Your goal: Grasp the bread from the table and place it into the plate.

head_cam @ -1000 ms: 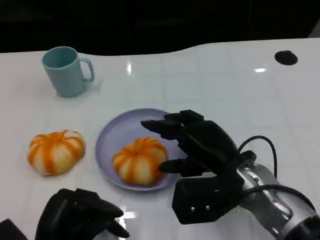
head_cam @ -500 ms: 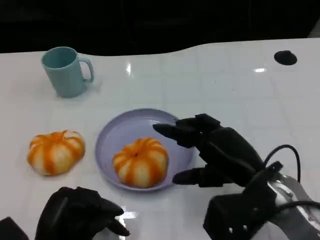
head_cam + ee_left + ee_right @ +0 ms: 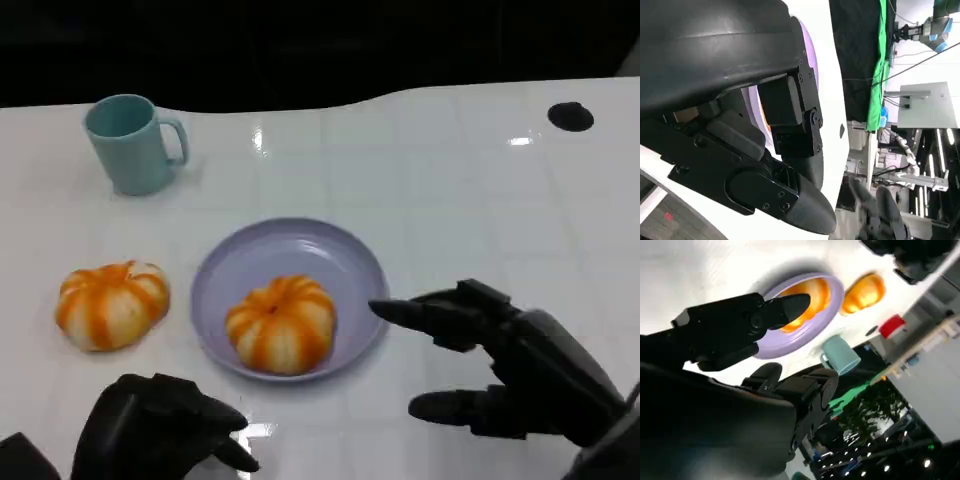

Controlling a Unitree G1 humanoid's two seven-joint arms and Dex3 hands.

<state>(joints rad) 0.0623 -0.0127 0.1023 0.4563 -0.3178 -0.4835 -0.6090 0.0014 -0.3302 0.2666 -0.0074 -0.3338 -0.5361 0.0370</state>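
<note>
Fingers: the right hand (image 3: pixel 510 370) was seen spread apart, nothing held; the left hand (image 3: pixel 160 430) was seen curled in, nothing held.
Bread (image 3: pixel 280 322): was seen lying in the plate (image 3: pixel 345 260), apart from both hands.
Second bread (image 3: pixel 111 303): was seen on the table (image 3: pixel 450 170), left of the plate.
Mug (image 3: pixel 130 142): was seen standing upright, far back.

A robotics lab: beyond the white tabletop (image 3: pixel 450 180) hang a black curtain (image 3: pixel 855 45) and green cloth (image 3: pixel 879 65), with metal frames (image 3: pixel 920 107) and cables.
</note>
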